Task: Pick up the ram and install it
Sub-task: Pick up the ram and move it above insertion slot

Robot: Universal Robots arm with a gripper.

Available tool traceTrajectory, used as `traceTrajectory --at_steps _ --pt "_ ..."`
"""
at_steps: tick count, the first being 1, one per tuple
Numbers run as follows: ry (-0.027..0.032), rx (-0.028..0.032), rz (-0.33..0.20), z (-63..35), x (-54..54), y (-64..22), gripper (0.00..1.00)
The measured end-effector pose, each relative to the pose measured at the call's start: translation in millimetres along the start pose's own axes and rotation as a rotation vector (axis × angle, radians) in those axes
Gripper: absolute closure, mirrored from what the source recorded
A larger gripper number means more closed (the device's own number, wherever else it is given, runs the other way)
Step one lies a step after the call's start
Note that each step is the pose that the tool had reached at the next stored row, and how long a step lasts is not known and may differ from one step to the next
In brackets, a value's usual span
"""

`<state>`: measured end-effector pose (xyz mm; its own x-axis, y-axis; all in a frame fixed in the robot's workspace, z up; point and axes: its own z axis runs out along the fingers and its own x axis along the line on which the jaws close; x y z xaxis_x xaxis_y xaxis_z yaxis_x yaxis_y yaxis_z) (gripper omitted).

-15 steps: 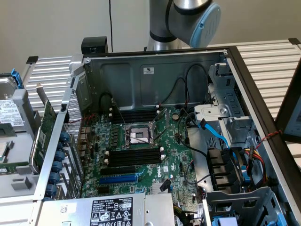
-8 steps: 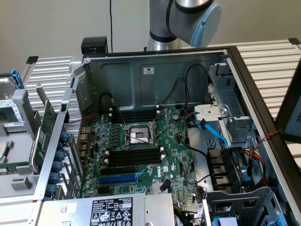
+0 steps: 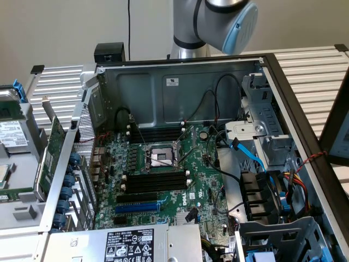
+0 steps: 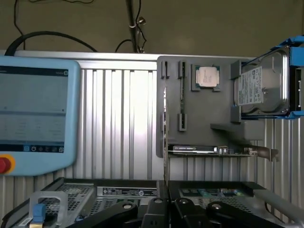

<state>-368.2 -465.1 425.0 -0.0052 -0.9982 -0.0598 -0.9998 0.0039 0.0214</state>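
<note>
My gripper (image 4: 164, 199) is pinched nearly closed on the ram (image 4: 165, 137), 1 thin edge-on strip over the parts tray; light, stiff and brittle, so I'd grip its flat faces, never the contacts.

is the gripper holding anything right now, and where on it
The ram, seen edge-on, pinched by one edge between the fingers of the shut gripper.
</note>
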Motion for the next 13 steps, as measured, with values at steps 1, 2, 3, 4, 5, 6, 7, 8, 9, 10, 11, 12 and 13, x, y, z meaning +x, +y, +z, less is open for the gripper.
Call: traceTrajectory --at_steps 1,2,3,4,5,6,7,8,9,10,11,12,13 --pt "-0.0007 -0.0005 -0.001 -4.1 0.0 -2.9 0.88" --pt "-0.001 -0.001 -0.002 -7.8 -0.1 -6.1 0.88" --pt "-0.0012 -0.0016 -0.002 -11.0 -0.2 -9.4 0.88" --pt "-0.0013 -0.0023 -0.003 -13.8 -0.3 -12.9 0.88" --pt "-0.0014 -0.0028 -0.004 -16.5 -0.5 -16.4 0.88" --pt "-0.0013 -0.0036 -0.005 -18.8 -0.6 -19.9 0.88" --pt "-0.0014 -0.0043 -0.006 -20.9 -0.8 -23.4 0.88" --pt "-0.0014 -0.0052 -0.007 -22.5 -0.9 -27.2 0.88" --pt "-0.0013 -0.0066 -0.007 -23.9 -1.0 -31.0 0.88" --pt "-0.0012 -0.0082 -0.007 -24.9 -1.0 -34.9 0.88" --pt "-0.0013 -0.0104 -0.007 -25.6 -1.1 -39.2 0.88" --pt "-0.0013 -0.0125 -0.007 -26.1 -1.1 -43.3 0.88" --pt "-0.0013 -0.0137 -0.007 -26.5 -1.2 -47.6 0.88"
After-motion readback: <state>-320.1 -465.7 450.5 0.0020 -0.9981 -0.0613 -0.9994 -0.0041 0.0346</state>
